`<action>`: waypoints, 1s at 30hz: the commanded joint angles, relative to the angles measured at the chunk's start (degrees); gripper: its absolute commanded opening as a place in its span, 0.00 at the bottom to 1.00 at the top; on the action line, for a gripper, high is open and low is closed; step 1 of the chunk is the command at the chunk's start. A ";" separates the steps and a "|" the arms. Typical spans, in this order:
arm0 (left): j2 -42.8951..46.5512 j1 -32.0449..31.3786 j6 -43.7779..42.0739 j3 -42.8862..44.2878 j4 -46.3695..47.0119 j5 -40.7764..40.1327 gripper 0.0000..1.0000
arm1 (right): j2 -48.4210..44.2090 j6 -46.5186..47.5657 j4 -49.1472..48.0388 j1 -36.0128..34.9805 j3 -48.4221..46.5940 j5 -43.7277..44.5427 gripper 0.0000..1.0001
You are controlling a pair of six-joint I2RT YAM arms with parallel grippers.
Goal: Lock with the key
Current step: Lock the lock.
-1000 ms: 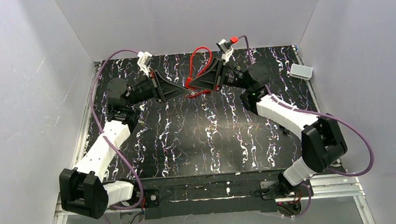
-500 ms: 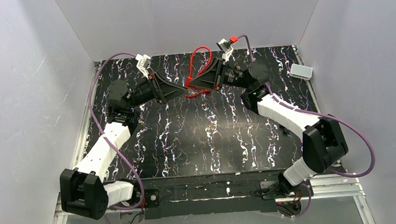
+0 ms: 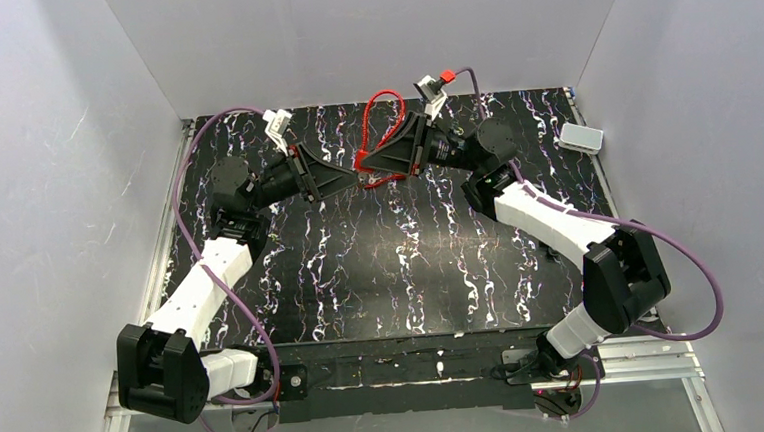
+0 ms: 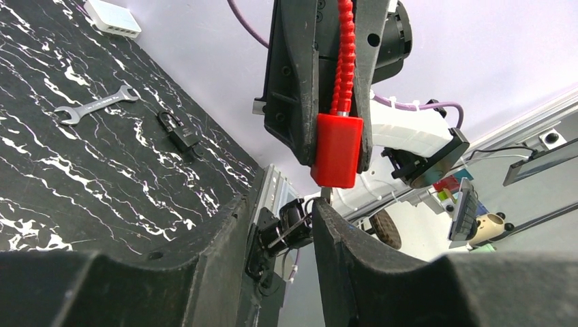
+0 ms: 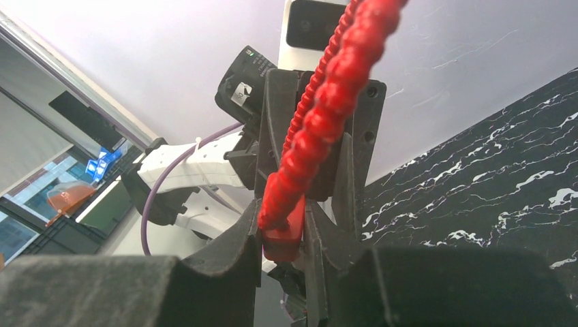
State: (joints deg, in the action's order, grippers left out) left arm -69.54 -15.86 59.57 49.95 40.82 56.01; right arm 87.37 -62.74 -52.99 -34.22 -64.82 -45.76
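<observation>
Right pincer [image 5: 281, 218] clamped on blocky red padlock [image 4: 337, 150] with ribbed cable [image 4: 344, 61], left pincer [image 4: 276, 208] grip unclear, marbled black table [image 3: 381, 266]

Bright, even, diffuse light leaves only faint shadows on the pale walls [image 3: 36, 197] in the top view, while both wrist views show soft-focus dark fingers [image 4: 136, 272] at 6 o'clock and a washed-out background toward 12.

Both arms reach inward, left gripper [image 4: 276, 204] seemingly parted, facing the clamped right gripper [image 5: 283, 219].
</observation>
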 commanded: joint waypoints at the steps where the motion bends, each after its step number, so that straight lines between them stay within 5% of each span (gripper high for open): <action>1: 0.74 -0.11 1.59 0.82 4.88 0.42 0.38 | -0.27 1.28 -3.87 -0.32 -1.50 0.67 0.01; 12: 2.28 1.60 0.81 -2.51 4.27 -1.69 0.32 | -1.26 -1.42 -6.81 1.68 -2.60 0.58 0.01; 30: 1.40 0.56 5.29 1.34 10.06 0.51 0.40 | -0.67 -0.17 -5.37 0.51 -1.95 0.72 0.01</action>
State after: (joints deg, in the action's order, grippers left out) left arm -68.97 -14.59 64.49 48.49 47.72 55.64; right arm 87.37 -63.88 -55.07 -32.95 -64.82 -45.76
